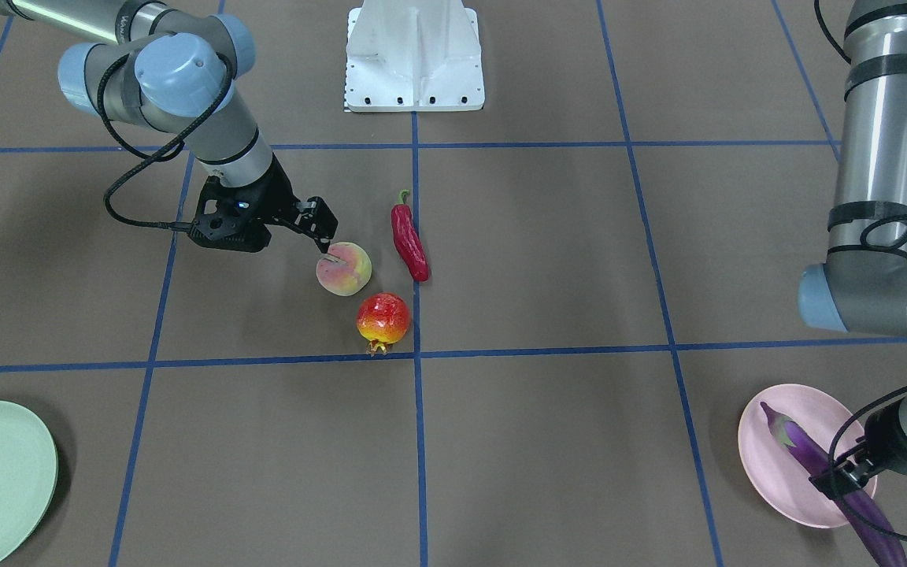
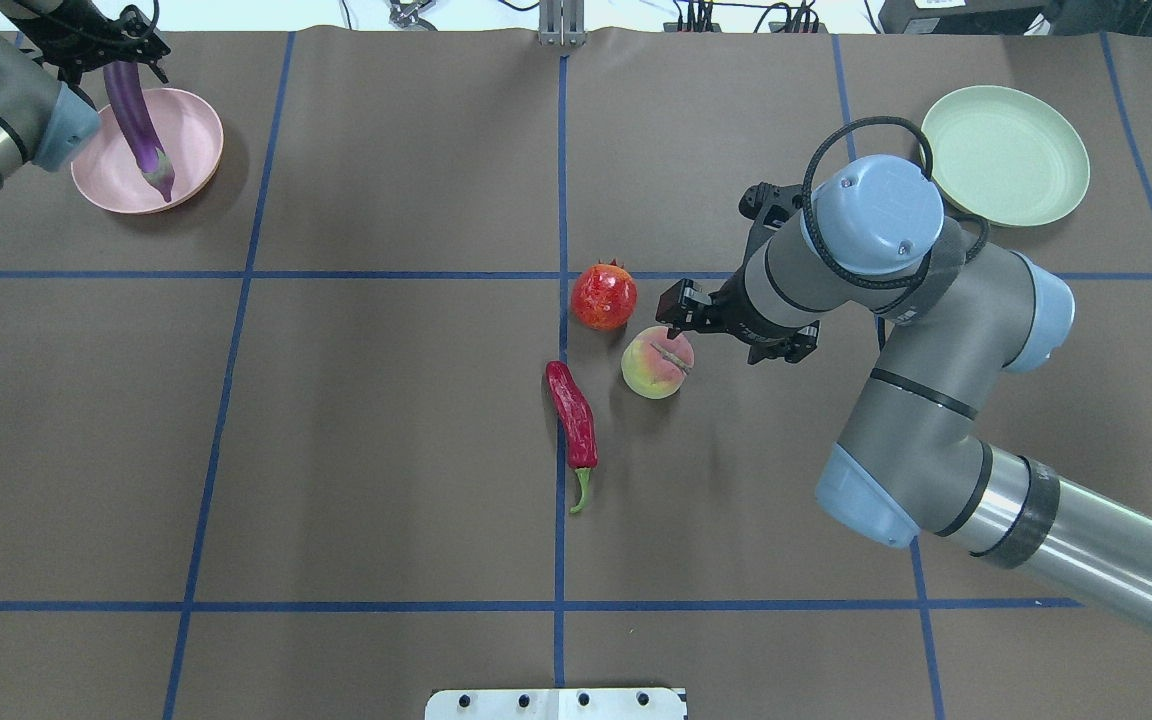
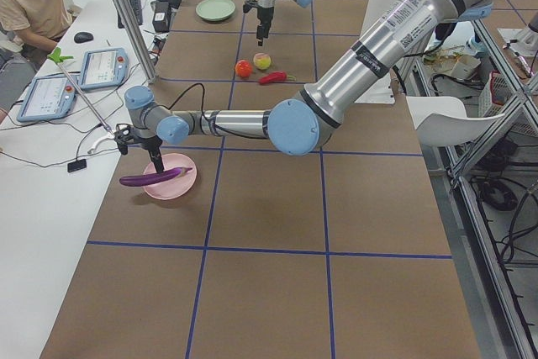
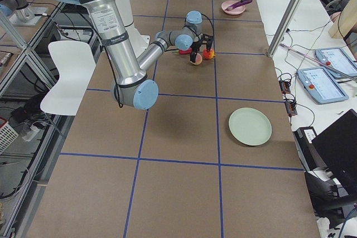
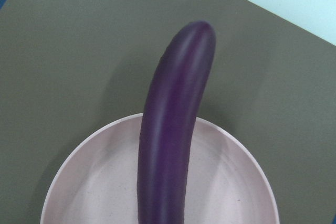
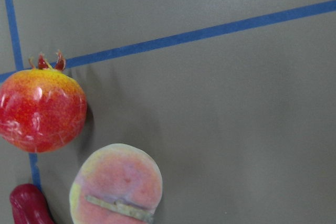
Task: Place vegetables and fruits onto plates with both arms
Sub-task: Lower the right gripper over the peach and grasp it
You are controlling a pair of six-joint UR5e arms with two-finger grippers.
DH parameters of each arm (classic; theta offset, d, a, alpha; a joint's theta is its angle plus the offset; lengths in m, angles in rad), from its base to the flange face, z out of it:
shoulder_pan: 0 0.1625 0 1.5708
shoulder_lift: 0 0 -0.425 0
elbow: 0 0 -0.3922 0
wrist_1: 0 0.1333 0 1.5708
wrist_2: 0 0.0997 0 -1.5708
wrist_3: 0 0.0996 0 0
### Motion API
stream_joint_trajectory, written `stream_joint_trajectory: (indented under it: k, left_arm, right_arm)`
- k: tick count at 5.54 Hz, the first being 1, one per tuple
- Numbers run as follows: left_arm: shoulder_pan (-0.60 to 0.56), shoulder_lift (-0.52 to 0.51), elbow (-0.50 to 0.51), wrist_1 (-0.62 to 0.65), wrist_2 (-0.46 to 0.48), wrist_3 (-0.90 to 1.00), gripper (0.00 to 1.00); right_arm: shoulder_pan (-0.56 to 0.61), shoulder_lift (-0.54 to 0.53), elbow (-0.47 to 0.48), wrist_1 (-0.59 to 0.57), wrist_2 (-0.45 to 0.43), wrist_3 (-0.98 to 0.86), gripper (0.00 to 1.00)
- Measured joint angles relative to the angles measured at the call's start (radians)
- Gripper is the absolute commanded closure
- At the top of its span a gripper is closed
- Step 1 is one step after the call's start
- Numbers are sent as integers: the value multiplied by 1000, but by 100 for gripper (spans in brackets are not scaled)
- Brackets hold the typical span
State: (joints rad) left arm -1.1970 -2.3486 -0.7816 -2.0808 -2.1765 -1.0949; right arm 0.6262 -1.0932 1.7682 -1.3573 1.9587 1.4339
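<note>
My left gripper (image 1: pixel 843 476) is open over the purple eggplant (image 1: pixel 804 449), which lies on the pink plate (image 1: pixel 768 465), cap end above the plate and the other end past its rim. The left wrist view shows the eggplant (image 5: pixel 168 129) on the plate (image 5: pixel 231 182). My right gripper (image 2: pixel 678 318) is open, close above the peach (image 2: pixel 654 365) on its far side. The pomegranate (image 2: pixel 604 297) and the red chili (image 2: pixel 573 415) lie on the table beside the peach. The mint green plate (image 2: pixel 1006 155) holds nothing.
The white fixed base (image 1: pixel 414 55) stands at the robot's edge of the table, in the middle. Blue tape lines cross the brown table. An operator's desk with tablets runs along the far edge in the side views.
</note>
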Motion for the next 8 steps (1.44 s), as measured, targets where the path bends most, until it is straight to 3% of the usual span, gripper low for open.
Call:
stream_joint_trajectory:
  k: [3, 8]
  left_arm:
    - [-3, 7, -26, -2, -1, 0, 0]
    - [0, 11, -55, 0, 0, 0, 0]
  right_arm:
    - [-61, 4, -51, 127, -101, -8, 0]
    - [-65, 35, -119, 167, -116, 5, 0]
